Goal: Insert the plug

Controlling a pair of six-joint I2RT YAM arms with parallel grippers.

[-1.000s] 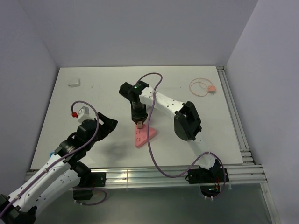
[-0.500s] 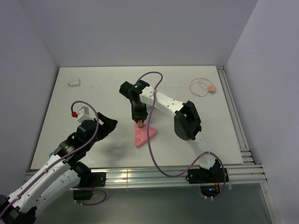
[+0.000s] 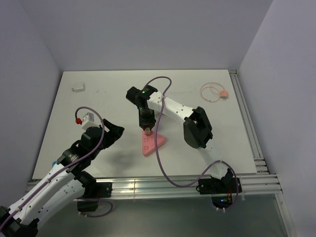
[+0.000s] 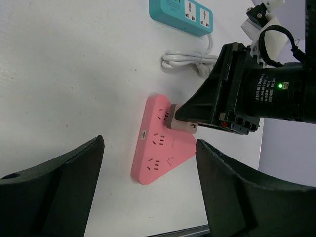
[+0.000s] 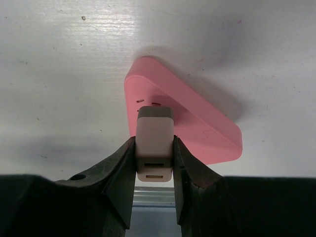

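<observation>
Gaping wide at the lower left of the overhead view, the left jaws hold nothing above the table [image 3: 113,89]. Farther in, near frame centre, the right jaws are partly closed, their fingers [image 5: 123,168] clamping the beige plug [image 5: 154,129] by its long sides. Its long axis runs along the fingers. Its free end points down onto the pink triangular socket block [image 5: 202,131], meeting the face near one corner; whether the pins are seated cannot be told. Beyond, at the top of the left wrist view, lie a teal power strip [image 4: 180,12] and a coiled white cable [image 4: 185,60].
</observation>
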